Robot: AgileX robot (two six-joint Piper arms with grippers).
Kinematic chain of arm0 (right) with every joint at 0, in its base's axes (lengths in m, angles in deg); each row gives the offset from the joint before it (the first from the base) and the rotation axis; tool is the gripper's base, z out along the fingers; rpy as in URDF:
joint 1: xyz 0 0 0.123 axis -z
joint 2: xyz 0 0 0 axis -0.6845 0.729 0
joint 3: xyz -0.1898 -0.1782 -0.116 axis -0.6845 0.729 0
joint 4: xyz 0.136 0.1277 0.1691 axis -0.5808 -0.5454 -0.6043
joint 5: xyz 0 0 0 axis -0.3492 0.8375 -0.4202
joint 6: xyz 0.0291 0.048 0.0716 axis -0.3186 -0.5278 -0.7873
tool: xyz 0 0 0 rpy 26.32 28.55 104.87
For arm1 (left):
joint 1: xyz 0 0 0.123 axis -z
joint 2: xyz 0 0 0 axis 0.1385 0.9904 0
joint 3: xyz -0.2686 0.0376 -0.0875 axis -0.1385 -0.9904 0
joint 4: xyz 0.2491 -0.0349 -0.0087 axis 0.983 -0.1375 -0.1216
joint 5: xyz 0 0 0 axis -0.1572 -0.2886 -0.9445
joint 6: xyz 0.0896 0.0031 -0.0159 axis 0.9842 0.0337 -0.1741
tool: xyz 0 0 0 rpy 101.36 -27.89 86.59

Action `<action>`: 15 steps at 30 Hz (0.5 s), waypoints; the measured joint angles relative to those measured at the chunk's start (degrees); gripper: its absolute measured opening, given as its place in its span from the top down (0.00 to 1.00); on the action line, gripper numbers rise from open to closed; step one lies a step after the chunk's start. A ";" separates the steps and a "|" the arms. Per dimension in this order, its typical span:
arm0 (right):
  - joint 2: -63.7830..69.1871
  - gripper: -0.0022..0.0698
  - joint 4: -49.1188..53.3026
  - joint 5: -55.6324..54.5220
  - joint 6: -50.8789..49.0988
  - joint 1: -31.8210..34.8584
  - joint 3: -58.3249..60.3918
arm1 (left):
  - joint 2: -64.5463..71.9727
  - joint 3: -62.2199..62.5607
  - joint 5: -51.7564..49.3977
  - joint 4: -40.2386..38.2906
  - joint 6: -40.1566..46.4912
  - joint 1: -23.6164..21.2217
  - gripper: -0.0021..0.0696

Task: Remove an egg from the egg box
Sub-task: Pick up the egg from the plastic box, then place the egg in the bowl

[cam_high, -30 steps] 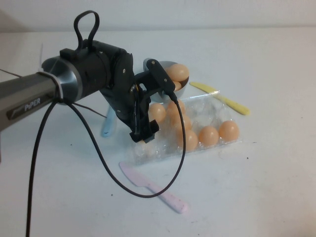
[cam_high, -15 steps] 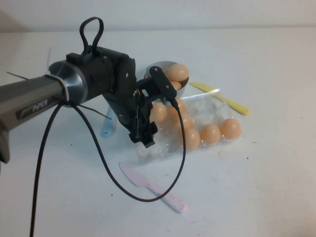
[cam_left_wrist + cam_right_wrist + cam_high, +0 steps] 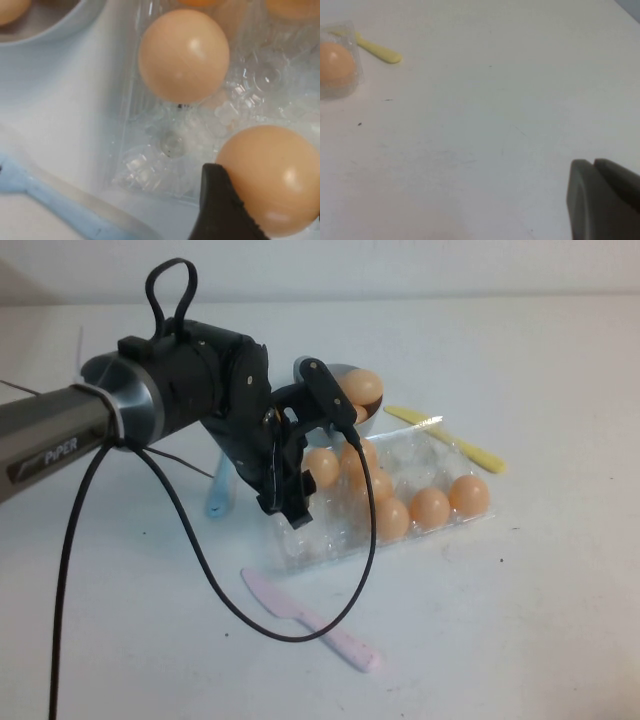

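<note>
My left gripper (image 3: 291, 506) hangs over the near left end of the clear plastic egg box (image 3: 332, 540). In the left wrist view it (image 3: 270, 200) is shut on a peach-orange egg (image 3: 272, 170), with one black finger (image 3: 220, 210) pressed against the egg's side just above an empty cup. Another egg (image 3: 183, 55) sits in the box (image 3: 150, 170) beside it. Several more eggs (image 3: 430, 508) lie in the box. In the high view the held egg is hidden behind the gripper. My right gripper (image 3: 595, 167) is shut and empty above bare table, out of the high view.
A grey bowl (image 3: 366, 418) with eggs (image 3: 360, 386) stands behind the box. A yellow knife (image 3: 450, 438) lies to its right, a pink knife (image 3: 310, 620) in front and a blue utensil (image 3: 218, 495) to its left. The left arm's cable (image 3: 200, 570) hangs over the table.
My left gripper has stayed at about the same height above the box's near left end. The egg tip seen below its fingers a second ago is now hidden.
</note>
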 joint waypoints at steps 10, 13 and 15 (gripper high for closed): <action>0.00 0.99 0.00 0.00 0.00 0.00 0.00 | -4.64 0.00 -0.96 1.56 -2.25 0.00 0.50; 0.00 0.99 0.00 0.00 0.00 0.00 0.00 | -5.57 1.42 0.13 1.56 -6.84 0.00 0.50; 0.00 0.99 0.00 0.00 0.00 0.00 0.00 | -5.66 3.32 1.97 1.56 -10.03 0.00 0.50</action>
